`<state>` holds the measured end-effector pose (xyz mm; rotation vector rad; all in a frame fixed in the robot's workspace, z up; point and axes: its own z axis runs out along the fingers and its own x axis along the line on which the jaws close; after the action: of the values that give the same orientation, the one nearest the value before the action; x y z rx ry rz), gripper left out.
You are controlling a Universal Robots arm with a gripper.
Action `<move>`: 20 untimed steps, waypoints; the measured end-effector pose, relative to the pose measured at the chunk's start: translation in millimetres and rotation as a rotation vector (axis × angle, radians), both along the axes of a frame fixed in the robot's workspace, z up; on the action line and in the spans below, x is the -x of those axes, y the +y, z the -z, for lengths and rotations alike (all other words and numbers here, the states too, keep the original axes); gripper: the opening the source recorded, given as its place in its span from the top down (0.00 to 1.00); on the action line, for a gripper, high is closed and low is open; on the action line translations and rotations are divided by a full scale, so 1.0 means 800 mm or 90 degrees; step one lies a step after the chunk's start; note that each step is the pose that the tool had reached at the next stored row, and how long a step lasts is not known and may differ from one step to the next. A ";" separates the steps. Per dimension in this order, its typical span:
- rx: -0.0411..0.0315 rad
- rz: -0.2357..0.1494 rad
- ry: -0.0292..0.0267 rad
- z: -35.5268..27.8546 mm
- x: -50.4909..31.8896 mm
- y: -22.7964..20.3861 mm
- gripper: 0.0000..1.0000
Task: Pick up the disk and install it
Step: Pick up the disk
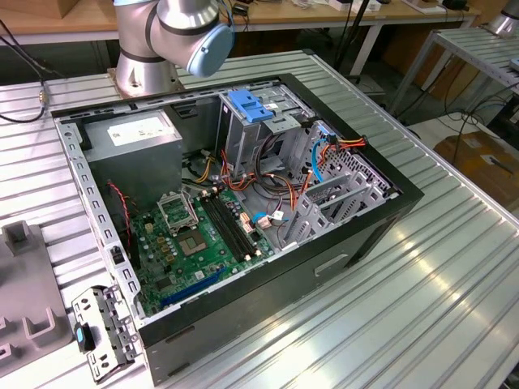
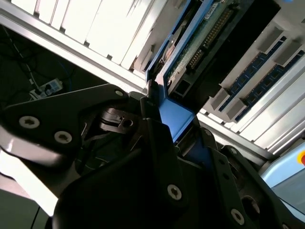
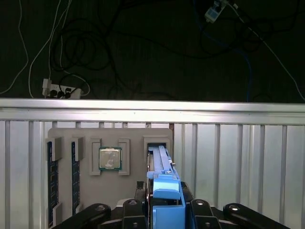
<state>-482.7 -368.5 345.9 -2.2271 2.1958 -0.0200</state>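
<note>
The disk (image 3: 159,155) stands on its edge in a slot of a grey holder tray (image 3: 136,134). Its light blue plastic bracket (image 3: 166,193) faces the camera. In the second wrist view the disk's green circuit board (image 2: 202,40) shows, with the blue bracket (image 2: 174,117) at its near end. My gripper (image 3: 165,202) (image 2: 175,120) sits over that bracketed end. One dark finger (image 2: 153,107) presses the bracket from one side and the other finger (image 2: 204,138) from the opposite side, so the gripper is shut on the disk. The disk's far end still lies within the slot.
The tray also holds a processor chip (image 3: 109,158) and memory sticks (image 3: 52,183). An open computer case (image 1: 268,267) lies on the ribbed metal table, with a grey drive cage with a blue top (image 1: 247,105) and a grey power supply box (image 1: 134,138). The arm's base (image 1: 142,57) stands behind it.
</note>
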 end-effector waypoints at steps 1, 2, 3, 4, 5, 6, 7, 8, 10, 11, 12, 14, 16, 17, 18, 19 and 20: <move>0.0001 0.000 -0.0001 -0.0024 0.000 0.0000 0.63; 0.0000 0.000 -0.0002 -0.0026 0.000 0.0000 0.63; 0.0000 0.000 -0.0002 -0.0026 0.000 0.0000 0.63; 0.0001 0.000 0.0000 -0.0029 0.000 0.0000 0.63; 0.0001 0.000 -0.0001 -0.0029 0.000 0.0000 0.63; 0.0001 0.000 -0.0001 -0.0029 0.000 0.0000 0.63; 0.0001 0.000 -0.0001 -0.0029 0.000 0.0000 0.63; 0.0001 0.000 0.0000 -0.0032 0.000 0.0000 0.63; 0.0002 0.000 0.0001 -0.0041 0.000 0.0000 0.63; 0.0001 0.000 0.0000 -0.0047 0.000 0.0000 0.63; 0.0001 0.000 0.0000 -0.0054 0.000 0.0000 0.63; 0.0001 0.000 0.0000 -0.0071 0.000 0.0000 0.63; 0.0001 0.000 0.0000 -0.0091 0.000 0.0000 0.63; 0.0001 0.000 0.0000 -0.0108 0.000 0.0000 0.63; 0.0001 0.000 0.0000 -0.0121 0.000 0.0000 0.63; 0.0001 0.000 -0.0002 -0.0128 0.000 0.0000 0.63; 0.0001 0.000 -0.0001 -0.0142 0.000 0.0000 0.63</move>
<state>-482.7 -368.5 357.3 -2.2271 2.1958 -0.0203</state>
